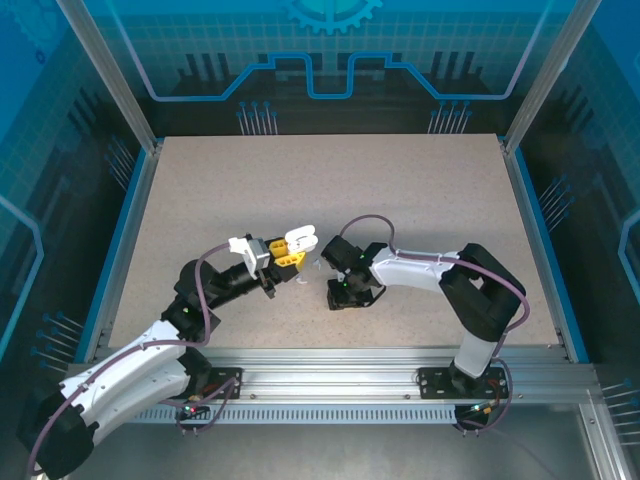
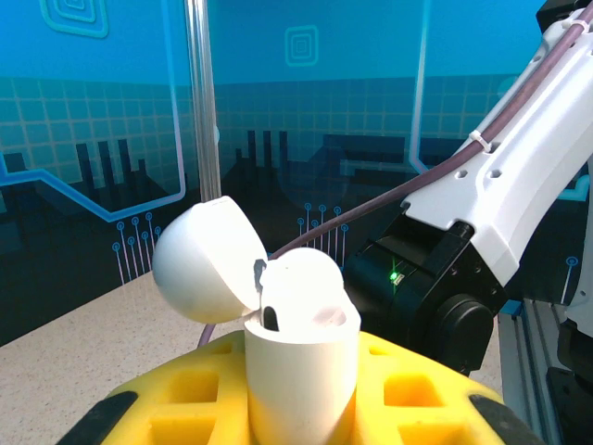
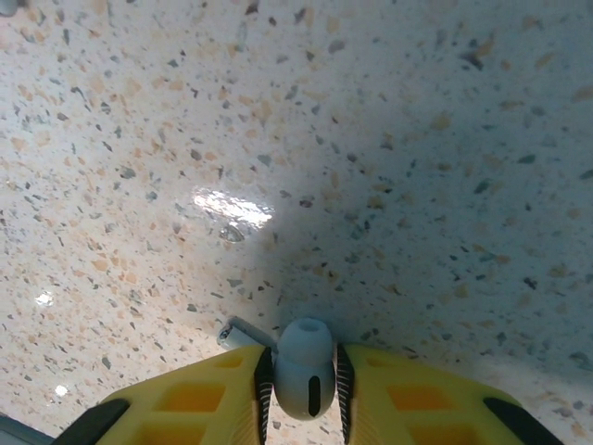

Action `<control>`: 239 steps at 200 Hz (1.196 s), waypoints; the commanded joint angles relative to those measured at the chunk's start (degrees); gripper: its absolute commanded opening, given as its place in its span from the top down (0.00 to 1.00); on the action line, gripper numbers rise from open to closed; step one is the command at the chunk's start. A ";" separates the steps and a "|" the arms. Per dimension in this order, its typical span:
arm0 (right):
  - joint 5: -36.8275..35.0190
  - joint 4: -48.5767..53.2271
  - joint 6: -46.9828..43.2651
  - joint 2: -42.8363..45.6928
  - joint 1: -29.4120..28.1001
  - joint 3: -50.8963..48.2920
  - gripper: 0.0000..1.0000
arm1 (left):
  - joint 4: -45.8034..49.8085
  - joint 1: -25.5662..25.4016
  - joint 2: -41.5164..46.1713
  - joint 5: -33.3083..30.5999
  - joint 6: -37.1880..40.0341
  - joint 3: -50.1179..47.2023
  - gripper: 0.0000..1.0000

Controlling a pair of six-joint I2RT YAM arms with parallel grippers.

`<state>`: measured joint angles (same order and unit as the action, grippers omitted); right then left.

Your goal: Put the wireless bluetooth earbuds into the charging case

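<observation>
Nothing legible — no text, label or number.

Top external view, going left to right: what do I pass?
The left arm → left gripper, shut on the open charging case → right gripper, closing around an earbud as its wrist view shows → right arm.

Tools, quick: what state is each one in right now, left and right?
Left tool: closed, holding the charging case, lid open.
Right tool: closing on a white earbud.
</observation>
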<state>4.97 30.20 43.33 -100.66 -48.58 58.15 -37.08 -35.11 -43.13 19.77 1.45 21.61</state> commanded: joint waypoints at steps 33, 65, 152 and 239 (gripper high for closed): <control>-1.43 -2.33 -2.33 -1.02 -1.35 -0.18 0.78 | -0.14 -0.36 0.38 0.23 0.46 0.90 0.98; -4.06 -1.06 -5.23 2.99 -1.31 -0.68 0.78 | 0.30 -0.31 0.08 0.21 0.15 0.64 0.98; -11.30 9.17 -23.59 19.73 -0.14 -2.17 0.79 | -0.93 -0.38 -3.01 0.97 -4.66 -1.71 0.98; -18.80 18.48 -48.03 39.65 0.13 5.57 0.79 | -1.50 -0.23 -10.09 7.38 -4.80 -0.20 0.98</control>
<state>-10.35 45.56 5.98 -63.05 -47.88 59.70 -36.29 -35.09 -51.68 22.65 -3.09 19.66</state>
